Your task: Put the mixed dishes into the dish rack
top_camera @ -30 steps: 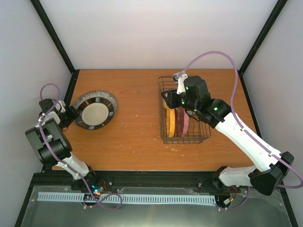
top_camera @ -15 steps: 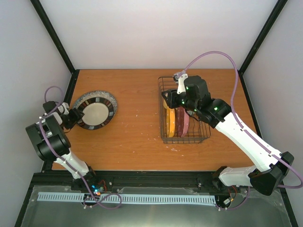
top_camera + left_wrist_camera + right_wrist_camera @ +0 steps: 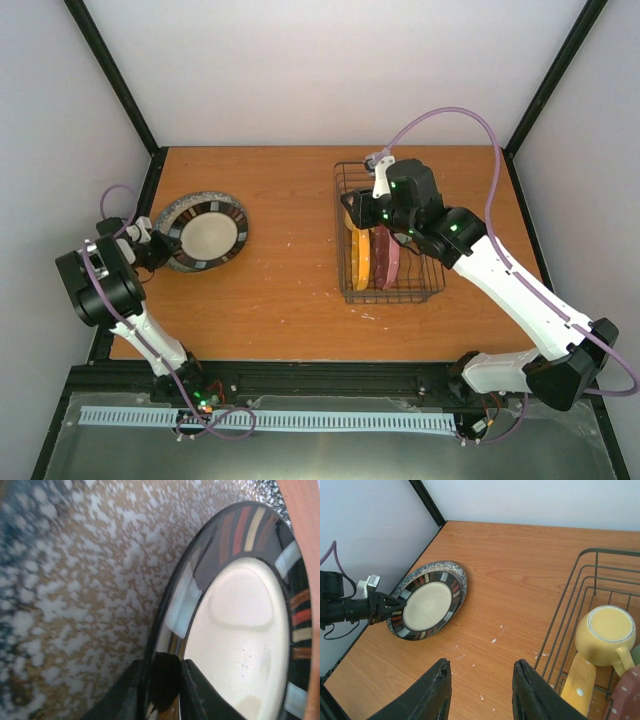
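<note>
One yellow mug, orange-yellow plate in dish rack

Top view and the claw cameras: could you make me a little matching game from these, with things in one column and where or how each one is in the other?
Things:
1. yellow mug
2. orange-yellow plate
3. striped plate
4. right claw

States:
A. open, holding nothing
B. standing on edge in the dish rack
C. on the grey speckled plate, rim pinched by the left claw
D. upside down in the dish rack

Pairs: 1-D, 2-B, 3-C, 4-A.
</note>
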Robot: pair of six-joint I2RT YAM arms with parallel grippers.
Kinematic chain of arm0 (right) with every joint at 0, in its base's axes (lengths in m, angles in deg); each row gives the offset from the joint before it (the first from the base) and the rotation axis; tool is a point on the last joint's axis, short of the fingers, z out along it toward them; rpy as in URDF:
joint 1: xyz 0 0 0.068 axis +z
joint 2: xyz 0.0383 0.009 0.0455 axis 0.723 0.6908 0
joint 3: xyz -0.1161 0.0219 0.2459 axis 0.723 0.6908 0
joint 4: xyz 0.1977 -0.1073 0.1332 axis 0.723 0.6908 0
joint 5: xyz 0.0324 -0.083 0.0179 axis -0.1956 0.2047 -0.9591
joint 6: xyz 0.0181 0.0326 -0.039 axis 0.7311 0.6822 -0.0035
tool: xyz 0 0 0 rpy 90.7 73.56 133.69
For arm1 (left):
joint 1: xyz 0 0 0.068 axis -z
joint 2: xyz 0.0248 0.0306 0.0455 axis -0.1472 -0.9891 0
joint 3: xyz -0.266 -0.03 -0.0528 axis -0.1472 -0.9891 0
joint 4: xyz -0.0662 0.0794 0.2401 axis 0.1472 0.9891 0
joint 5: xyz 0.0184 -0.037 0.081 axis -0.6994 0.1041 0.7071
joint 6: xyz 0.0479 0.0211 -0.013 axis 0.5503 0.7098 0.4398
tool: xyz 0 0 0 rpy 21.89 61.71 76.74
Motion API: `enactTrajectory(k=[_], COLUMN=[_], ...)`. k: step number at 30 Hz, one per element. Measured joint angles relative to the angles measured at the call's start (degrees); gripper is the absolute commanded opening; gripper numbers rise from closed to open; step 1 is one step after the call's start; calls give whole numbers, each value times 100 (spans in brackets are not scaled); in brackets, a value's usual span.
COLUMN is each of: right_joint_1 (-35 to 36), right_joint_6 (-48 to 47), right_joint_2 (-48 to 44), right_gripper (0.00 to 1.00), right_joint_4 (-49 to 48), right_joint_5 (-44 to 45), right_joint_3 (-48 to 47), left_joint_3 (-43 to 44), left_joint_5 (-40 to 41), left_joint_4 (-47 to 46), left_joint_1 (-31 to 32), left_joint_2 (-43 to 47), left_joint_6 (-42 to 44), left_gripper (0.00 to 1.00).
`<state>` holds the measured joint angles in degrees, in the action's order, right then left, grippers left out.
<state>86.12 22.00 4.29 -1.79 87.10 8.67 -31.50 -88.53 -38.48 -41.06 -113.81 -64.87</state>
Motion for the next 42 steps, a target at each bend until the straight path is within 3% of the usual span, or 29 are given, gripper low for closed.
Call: enactTrajectory(k=[3, 14, 22, 27, 31, 35, 42], right_joint_1=[0, 0, -2, -4, -4, -4, -4], right_joint_6=[0, 7, 28, 103, 232, 350, 396], right_joint_2=[37, 94, 127, 212, 431, 708, 1237], right_gripper=[34, 33, 35, 41, 55, 61, 71], right_joint_4=[4, 42, -31, -234, -538, -914, -1174], right_joint_5=[-2, -28, -153, -398, -866, -1508, -2302], right_joint_3=[-24, -59, -57, -57, -4, 168, 179], left_joint_3=[0, -170, -494, -643, -785, -817, -1038], left_joint_5=[-304, -833, -1360, -1604, -1849, -2173, -2855], left_joint_4=[-59, -352, -778, -957, -997, -1193, -2063], left_joint_1=[-24, -26, -33, 17, 28, 37, 39], left_joint_2=[-76, -31, 616, 929, 1182, 1445, 2243], left_joint_6=[-118, -304, -634, -608, -673, -815, -1722], left_gripper=[1, 1, 1, 1, 1, 0, 1])
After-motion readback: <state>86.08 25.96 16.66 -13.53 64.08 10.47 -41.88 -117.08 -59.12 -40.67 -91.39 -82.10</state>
